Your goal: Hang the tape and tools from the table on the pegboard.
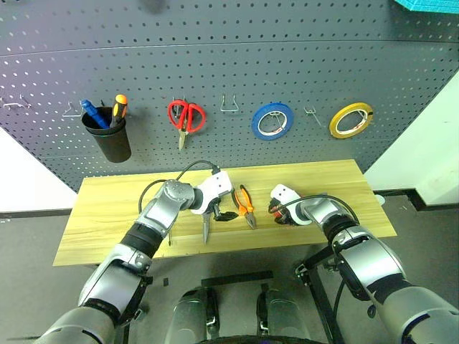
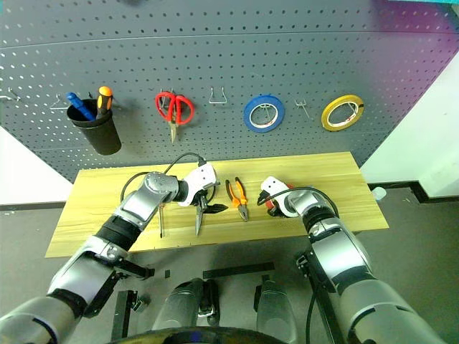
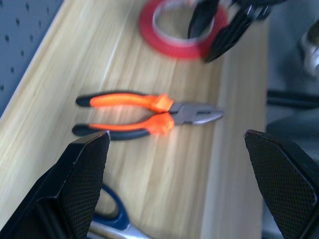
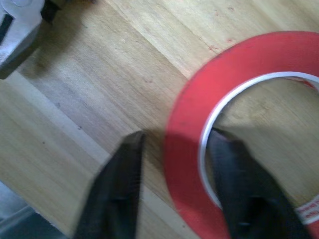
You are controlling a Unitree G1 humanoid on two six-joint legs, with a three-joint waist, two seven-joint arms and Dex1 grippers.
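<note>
Tape lies flat on the table near its front edge; your right tool straddles its rim, one finger inside the ring, closing to pinch it for lifting. Your left tool hangs spread wide above the pliers.

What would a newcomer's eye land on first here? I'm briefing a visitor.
The right claw straddles the rim of the red tape on the table, one finger inside the ring. Beside it lie the orange-and-black pliers. The left claw hangs open above them.
</note>
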